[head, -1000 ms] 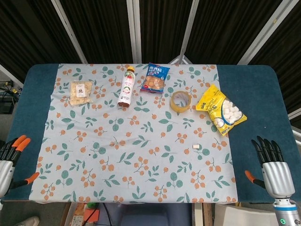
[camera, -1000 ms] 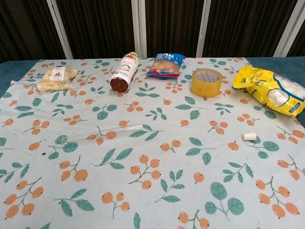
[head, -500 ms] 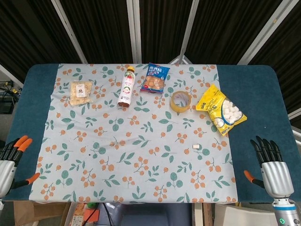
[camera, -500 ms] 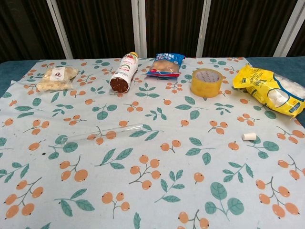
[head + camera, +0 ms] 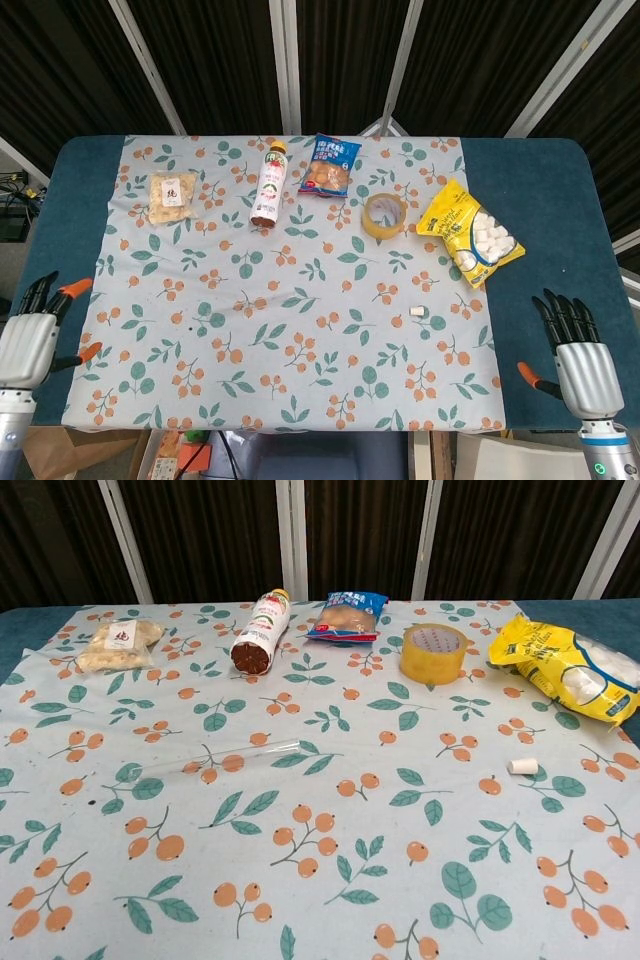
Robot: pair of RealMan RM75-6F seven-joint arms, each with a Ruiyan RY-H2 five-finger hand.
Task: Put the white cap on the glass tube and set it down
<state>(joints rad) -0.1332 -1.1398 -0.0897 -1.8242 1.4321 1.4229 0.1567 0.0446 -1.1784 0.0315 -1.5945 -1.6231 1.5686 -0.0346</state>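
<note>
Lying flat left of centre on cloth (image 5: 330,900): glass tube (image 5: 215,759), untouched. White cap (image 5: 522,766) sits well apart, right side, near marshmallow bag (image 5: 570,670). Left hand (image 5: 28,340) and right hand (image 5: 580,365) empty, fingers spread, at near corners. Risks: tube nearly invisible against print, could roll if nudged; cap tiny, easy fumble.

Sitting on the floral cloth (image 5: 330,880): one glass tube (image 5: 215,759), one white cap (image 5: 522,766), one bottle (image 5: 259,631), one tape roll (image 5: 434,652), and three snack bags (image 5: 346,616).
</note>
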